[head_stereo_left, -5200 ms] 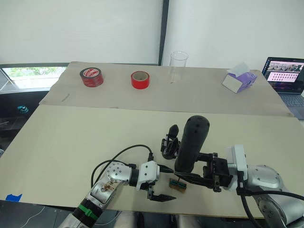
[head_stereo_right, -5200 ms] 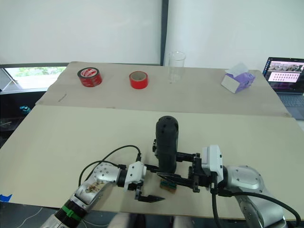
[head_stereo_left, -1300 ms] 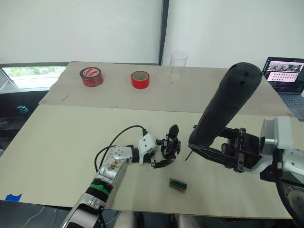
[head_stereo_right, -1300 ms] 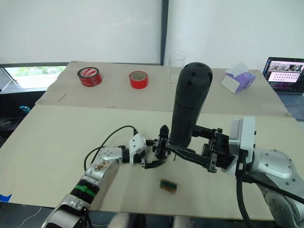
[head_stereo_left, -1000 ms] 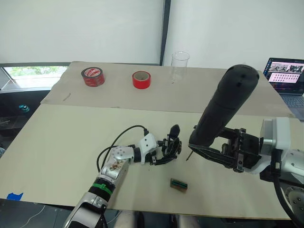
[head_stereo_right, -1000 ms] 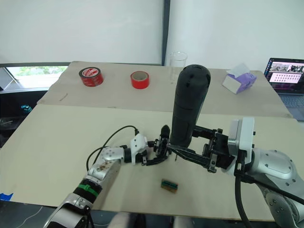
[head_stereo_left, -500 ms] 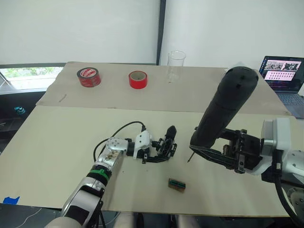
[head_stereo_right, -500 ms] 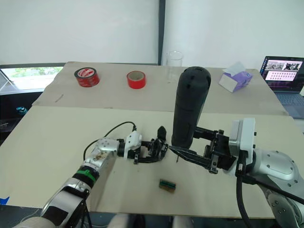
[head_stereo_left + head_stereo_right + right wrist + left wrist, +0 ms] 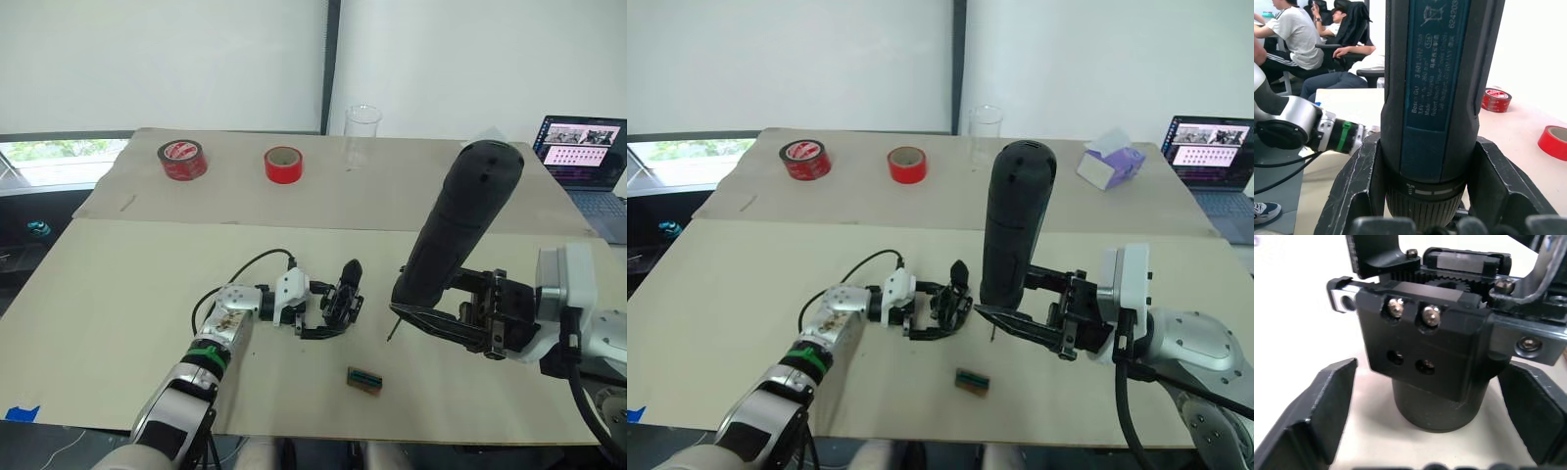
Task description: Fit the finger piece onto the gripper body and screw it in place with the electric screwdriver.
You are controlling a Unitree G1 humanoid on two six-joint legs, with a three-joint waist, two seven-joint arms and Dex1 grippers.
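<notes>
The right gripper [image 9: 453, 321] is clamped on the electric screwdriver [image 9: 454, 231], its two black fingers pressed against either side of the lower barrel, as the right wrist view shows plainly; the tool is held off the table, tilted with its rounded end up and toward the robot's right, and its thin metal bit [image 9: 392, 329] points down at the tabletop just to the right of the gripper body [image 9: 342, 297]. The left gripper [image 9: 321, 315] sits low on the table [image 9: 118, 284] at that body; its fingers [image 9: 1322, 406] are spread apart and stand to either side of the body's round base with a gap on each side, so it holds nothing; the body stands upright on the cream surface with its pointed black finger sticking upward. In the left wrist view the face of the body shows two screws [image 9: 1413, 311] above two empty holes; whether the finger piece is already mounted on it I cannot tell from these views. A flat green-brown rectangular piece [image 9: 363, 378] lies on the table nearer the robot, apart from both grippers. Farther back stand two red tape rolls [image 9: 285, 164], a clear cup [image 9: 361, 135], a tissue box [image 9: 1106, 161] and a laptop [image 9: 578, 142].
</notes>
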